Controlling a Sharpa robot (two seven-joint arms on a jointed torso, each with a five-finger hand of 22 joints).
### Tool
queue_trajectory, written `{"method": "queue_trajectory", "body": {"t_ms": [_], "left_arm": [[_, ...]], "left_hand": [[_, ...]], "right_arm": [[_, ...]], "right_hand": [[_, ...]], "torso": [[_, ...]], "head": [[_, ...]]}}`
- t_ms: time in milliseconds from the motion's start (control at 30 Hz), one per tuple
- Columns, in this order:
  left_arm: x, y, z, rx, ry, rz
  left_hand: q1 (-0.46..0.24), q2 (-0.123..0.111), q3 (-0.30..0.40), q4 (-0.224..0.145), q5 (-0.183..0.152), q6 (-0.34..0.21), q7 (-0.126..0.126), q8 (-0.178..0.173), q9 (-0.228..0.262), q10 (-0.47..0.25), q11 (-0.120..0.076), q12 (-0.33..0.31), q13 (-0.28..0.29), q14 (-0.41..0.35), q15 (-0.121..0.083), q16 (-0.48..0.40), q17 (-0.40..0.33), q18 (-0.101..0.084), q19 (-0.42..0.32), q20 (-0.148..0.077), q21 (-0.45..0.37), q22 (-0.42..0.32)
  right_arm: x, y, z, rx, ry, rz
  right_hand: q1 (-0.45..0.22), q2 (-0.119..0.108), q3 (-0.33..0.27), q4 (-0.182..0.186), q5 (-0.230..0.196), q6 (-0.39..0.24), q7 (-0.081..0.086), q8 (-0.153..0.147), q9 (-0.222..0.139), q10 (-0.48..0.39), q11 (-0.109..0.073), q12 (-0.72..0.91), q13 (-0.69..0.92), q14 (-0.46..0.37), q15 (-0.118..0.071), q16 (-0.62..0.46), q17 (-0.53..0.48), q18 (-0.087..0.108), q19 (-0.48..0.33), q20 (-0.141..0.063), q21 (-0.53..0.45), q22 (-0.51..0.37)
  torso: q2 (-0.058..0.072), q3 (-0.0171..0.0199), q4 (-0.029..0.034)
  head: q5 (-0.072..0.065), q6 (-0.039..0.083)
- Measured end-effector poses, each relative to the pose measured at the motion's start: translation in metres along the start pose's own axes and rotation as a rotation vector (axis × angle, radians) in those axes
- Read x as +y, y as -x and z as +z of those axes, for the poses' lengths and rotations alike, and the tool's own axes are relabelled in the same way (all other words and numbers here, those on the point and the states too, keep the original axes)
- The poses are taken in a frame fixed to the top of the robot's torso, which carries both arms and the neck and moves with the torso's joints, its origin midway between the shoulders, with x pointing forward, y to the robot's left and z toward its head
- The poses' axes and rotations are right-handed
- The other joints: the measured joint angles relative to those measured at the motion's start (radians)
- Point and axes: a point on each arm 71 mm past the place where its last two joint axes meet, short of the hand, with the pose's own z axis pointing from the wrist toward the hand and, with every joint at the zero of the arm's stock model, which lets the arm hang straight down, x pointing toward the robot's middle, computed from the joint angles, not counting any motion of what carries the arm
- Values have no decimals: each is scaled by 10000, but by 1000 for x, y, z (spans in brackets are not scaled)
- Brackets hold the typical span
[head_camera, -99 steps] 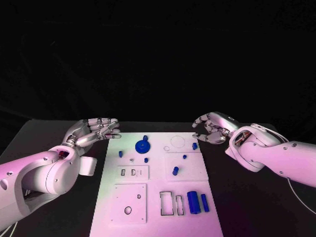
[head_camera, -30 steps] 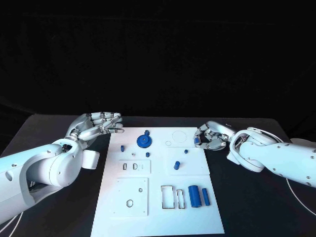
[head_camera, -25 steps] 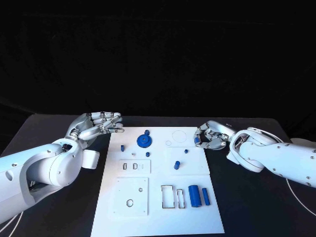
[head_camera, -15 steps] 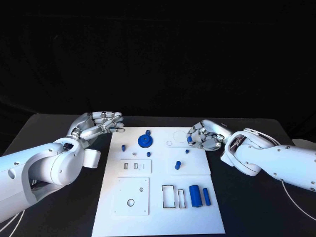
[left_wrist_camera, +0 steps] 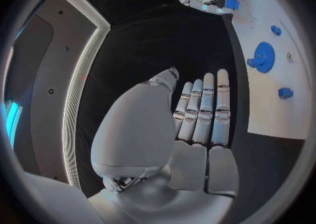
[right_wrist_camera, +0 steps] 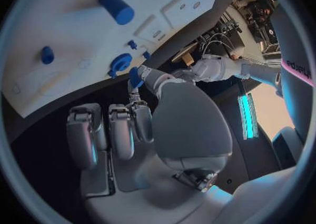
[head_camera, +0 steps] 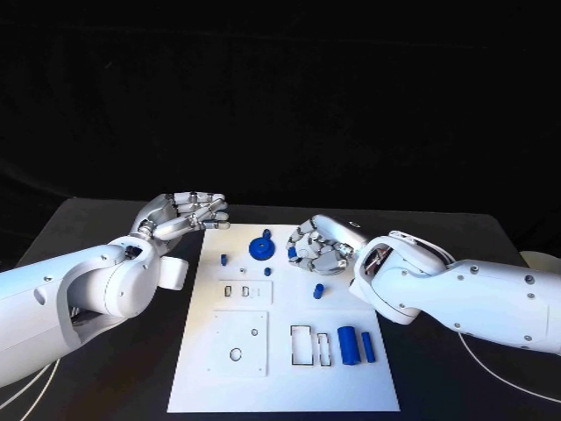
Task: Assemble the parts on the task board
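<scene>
you are looking at a white rectangular task board (head_camera: 280,351) lying in the middle of a black table (head_camera: 91,219).

- right silver many-fingered hand (head_camera: 318,246): it is hovering over the board's far end, at about 1 o'clock from the board's centre. its fingers are curling in, and a small blue part (head_camera: 292,253) is being pinched at the fingertips; the right wrist view is showing that same blue piece (right_wrist_camera: 135,77) at the tip of the thumb and a finger.
- left silver many-fingered hand (head_camera: 186,212): it is hanging off the board, at about 11 o'clock from the centre, near the far left corner. its fingers (left_wrist_camera: 204,109) are lying side by side, bent inward a little, and holding nothing.
- round blue wheel-shaped part (head_camera: 263,248): it is sitting on the board's far end, just beside the right hand's fingertips.
- small blue peg (head_camera: 223,259): it is standing at 11 o'clock, near the left edge.
- short blue peg (head_camera: 318,289): it is standing near the board's middle, toward 1 o'clock.
- two blue cylinders (head_camera: 354,344): they are lying side by side at about 4 o'clock, next to a rectangular slot frame (head_camera: 311,344).
</scene>
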Motion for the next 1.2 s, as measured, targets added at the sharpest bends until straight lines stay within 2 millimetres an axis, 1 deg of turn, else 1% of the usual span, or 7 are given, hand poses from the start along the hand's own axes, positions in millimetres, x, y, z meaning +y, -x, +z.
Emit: {"method": "queue_trajectory", "body": {"t_ms": [200, 333, 433, 667, 800, 1133, 1200], "left_arm": [[2, -2, 4, 0, 5, 11], [2, -2, 6, 0, 9, 16], [3, -3, 6, 15, 14, 11], [3, -5, 7, 48, 24, 0], [3, -6, 7, 61, 28, -5], [3, -6, 8, 56, 37, 0], [3, -6, 8, 54, 38, 1]], "left_hand": [[0, 0, 0, 0, 0, 0, 0, 0, 11, 0, 0, 0, 0, 0, 0, 0, -1, 0, 0, 0, 0, -1], [0, 0, 0, 0, 0, 0, 0, 0, 11, 0, 0, 0, 0, 0, 0, 0, -1, 0, 0, 0, 0, -1], [0, 0, 0, 0, 0, 0, 0, 0, 10, 0, 0, 0, 0, 0, 0, 0, -1, 0, 0, 0, 0, -1], [0, 0, 28, -28, 0, 0, 0, 0, 9, 0, 0, 0, 0, 0, 0, 0, 13, 0, 0, 0, 40, -2], [0, 0, 27, -28, 0, 0, 0, 0, 9, 0, 0, 0, 0, 0, 0, 0, 13, 0, 0, 0, 40, -2], [0, 0, 27, -27, 0, 0, 0, 0, 8, 0, 0, 0, 0, 0, 0, 0, 12, 0, 0, 0, 40, -4], [0, 0, 27, -27, 0, 0, 0, 0, 8, 0, 0, 0, 0, 0, 0, 0, 12, 0, 0, 0, 40, -2]], "right_arm": [[21, -28, 10, 381, 96, -244], [29, -44, 15, 580, 122, -425], [33, -56, 17, 753, 118, -526], [40, -81, 18, 1094, 121, -702], [42, -88, 19, 1171, 112, -807], [43, -91, 23, 1081, 160, -1024], [43, -91, 23, 1061, 167, -1054]], "right_hand": [[-18, 12, -1, 1, -1, -17, -12, 0, 0, 0, 0, 0, 0, 0, 0, 0, -1, 0, 0, 0, -2, -1], [-164, -8, -3, 2, -1, -20, -11, 0, 0, 0, 0, 0, -1, 0, 0, 0, -1, 1, 0, 0, -5, -1], [-280, -44, -3, 2, -1, -21, -11, 0, 0, 0, 1, 0, -1, 0, 0, 0, -1, 0, 0, 1, -6, -2], [-321, -84, -5, 3, -2, -26, -17, 0, 0, 0, 1, 39, -1, 0, 1, 0, -1, 0, 0, 1, -6, -3], [-362, -125, -22, 22, -4, -35, -26, 0, 1, 0, 1, 39, -1, -1, 0, 0, -1, 0, 0, 1, -6, -3], [-375, -138, -5, 66, -9, -54, -45, 0, 15, 0, 1, 38, -1, -38, -36, -1, -2, 0, 0, 2, -7, -4], [-429, -192, -4, 66, -9, -54, -45, 8, 29, 0, 1, 38, -1, -38, -36, 0, -2, 0, 0, 2, -7, -4]], "torso": [[-101, -66, 28], [-136, -107, 51], [-143, -127, 58], [-140, -128, 59], [-132, -122, 59], [-124, -112, 58], [-124, -111, 56]], "head": [[98, -108], [158, -159], [210, -180], [305, -255], [343, -289], [395, -348], [401, -358]]}}
